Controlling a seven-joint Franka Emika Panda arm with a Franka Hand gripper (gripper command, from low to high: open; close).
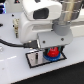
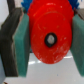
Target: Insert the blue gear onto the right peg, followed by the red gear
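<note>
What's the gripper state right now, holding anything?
Gripper: closed on the red gear, one pad against each side of it, above the blue gear on the plate.

Bright red gear [image 2: 50, 36], blue gear [image 1: 49, 58] beneath, grey black-edged plate [image 1: 36, 59], teal-padded jaws

Arm: single white unit, entering from the top of the exterior view, wrist directed straight downward. Hand [image 1: 51, 48]: positioned low, its light grey body vertical, fingertips pointing down. Wrist view shows two fingers with teal pads [image 2: 21, 44], one on each side, standing parallel and pressed against opposite edges of the red gear [image 2: 51, 33]. Grip is closed on that disc, contact evident on both sides.
</note>
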